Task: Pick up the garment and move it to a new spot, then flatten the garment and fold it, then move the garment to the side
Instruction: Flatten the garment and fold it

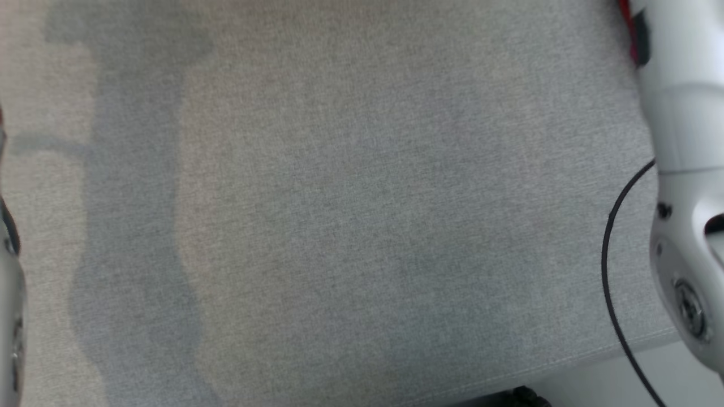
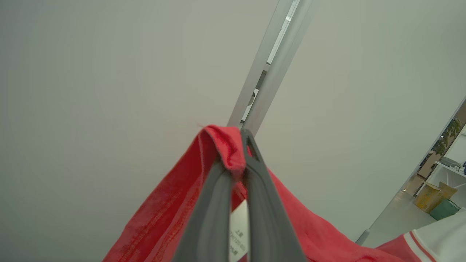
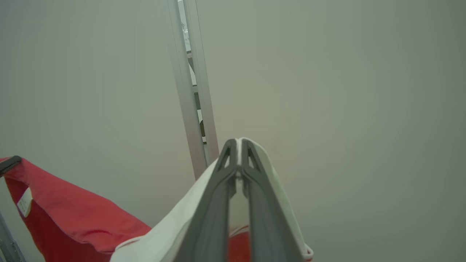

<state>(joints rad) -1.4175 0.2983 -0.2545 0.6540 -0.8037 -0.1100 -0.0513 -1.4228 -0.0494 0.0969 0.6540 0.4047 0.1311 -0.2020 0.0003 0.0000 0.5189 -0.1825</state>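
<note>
Left gripper [image 2: 235, 154] is clamped shut on a red edge of the garment [image 2: 160, 214]; right gripper [image 3: 238, 147] is closed on its white part. The one garment spans the two grippers, long axis arm to arm, seemingly held up off the grey surface [image 1: 339, 198].

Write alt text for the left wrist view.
The left gripper is shut on a fold of a red garment, raised before a pale wall. A white label shows between the fingers; a metal post runs up behind.
</note>
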